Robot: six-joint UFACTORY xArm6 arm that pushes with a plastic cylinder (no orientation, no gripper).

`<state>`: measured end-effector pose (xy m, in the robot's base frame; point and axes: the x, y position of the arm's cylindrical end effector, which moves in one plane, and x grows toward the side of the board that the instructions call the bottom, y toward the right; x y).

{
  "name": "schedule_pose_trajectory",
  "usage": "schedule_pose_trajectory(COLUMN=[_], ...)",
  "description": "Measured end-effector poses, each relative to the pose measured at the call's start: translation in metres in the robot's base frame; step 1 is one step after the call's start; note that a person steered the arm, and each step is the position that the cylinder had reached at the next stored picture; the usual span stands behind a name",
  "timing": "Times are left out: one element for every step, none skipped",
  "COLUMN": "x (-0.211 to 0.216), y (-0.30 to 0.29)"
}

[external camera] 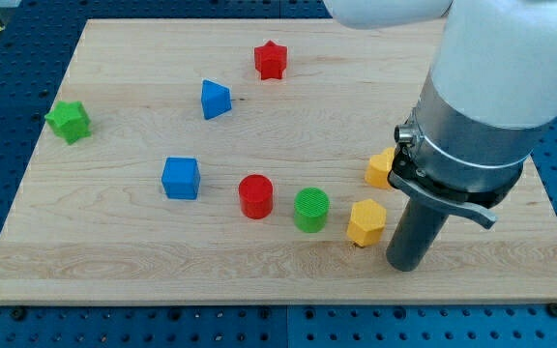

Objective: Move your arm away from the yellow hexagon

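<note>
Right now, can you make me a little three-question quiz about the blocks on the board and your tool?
1. True or false: my tip touches the green star.
2. Which block is nearest my tip? A) red star B) yellow hexagon C) blue cube
3. Fill in: the green cylinder stands between the red cylinder and the yellow ____.

Key
1. False: the green star lies far off at the view's left, and my tip is at the view's right.
2. B: the hexagon sits just to the view's left of my tip.
3. hexagon
</note>
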<state>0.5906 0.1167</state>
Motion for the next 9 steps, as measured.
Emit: schedule_pose_trajectory(x=[0.001,0.001,0.001,-0.003,-0.009,-0.009,-0.009,-0.009,-0.009], y=[-0.008,-0.009,-0.009,-0.008,0.005,0.022,0.026,0.027,0.028])
